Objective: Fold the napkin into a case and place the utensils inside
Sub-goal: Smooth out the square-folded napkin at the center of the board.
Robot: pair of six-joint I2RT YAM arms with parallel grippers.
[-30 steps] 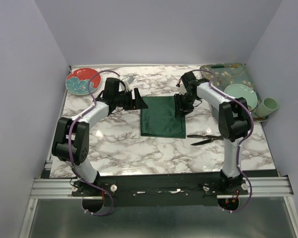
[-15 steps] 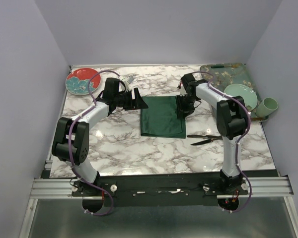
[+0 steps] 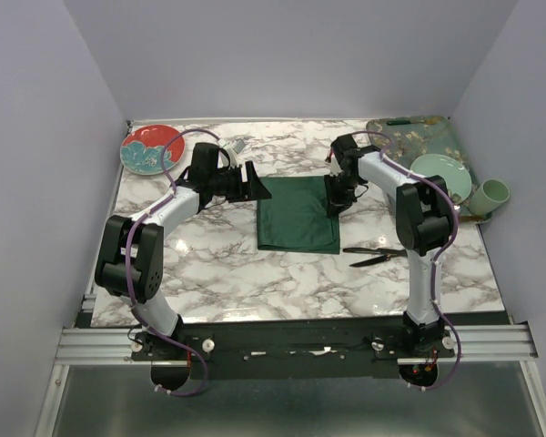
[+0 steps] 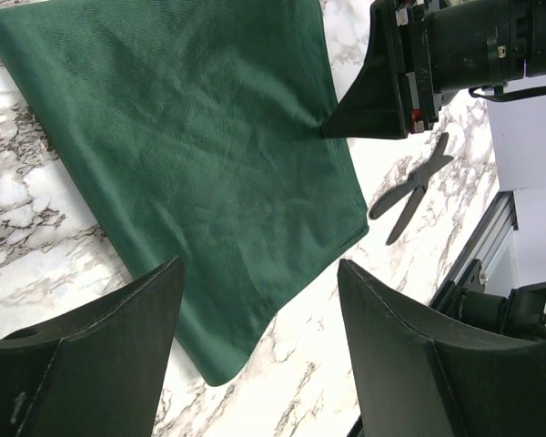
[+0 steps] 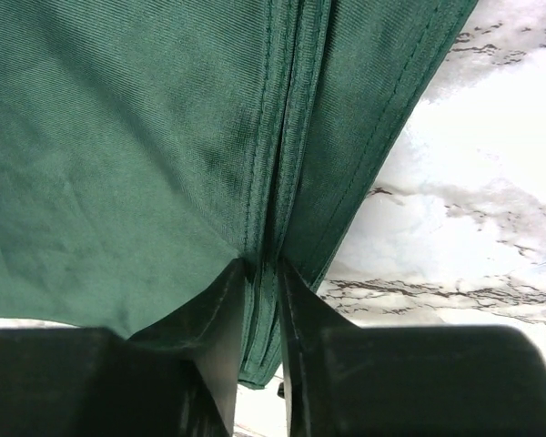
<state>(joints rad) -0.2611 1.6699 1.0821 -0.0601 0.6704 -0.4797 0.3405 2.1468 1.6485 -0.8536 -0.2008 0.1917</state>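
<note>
Your right end effector (image 3: pixel 332 200) pinches the right edge of the dark green napkin (image 3: pixel 296 218), its fingers nearly together on the doubled hem. The napkin lies as a folded rectangle in the middle of the table (image 3: pixel 218 264). Your left end effector (image 3: pixel 257 186) stands wide, holding nothing, just beside the napkin's far left corner. The two black utensils (image 3: pixel 375 255) lie on the table near the napkin's near right corner.
</note>
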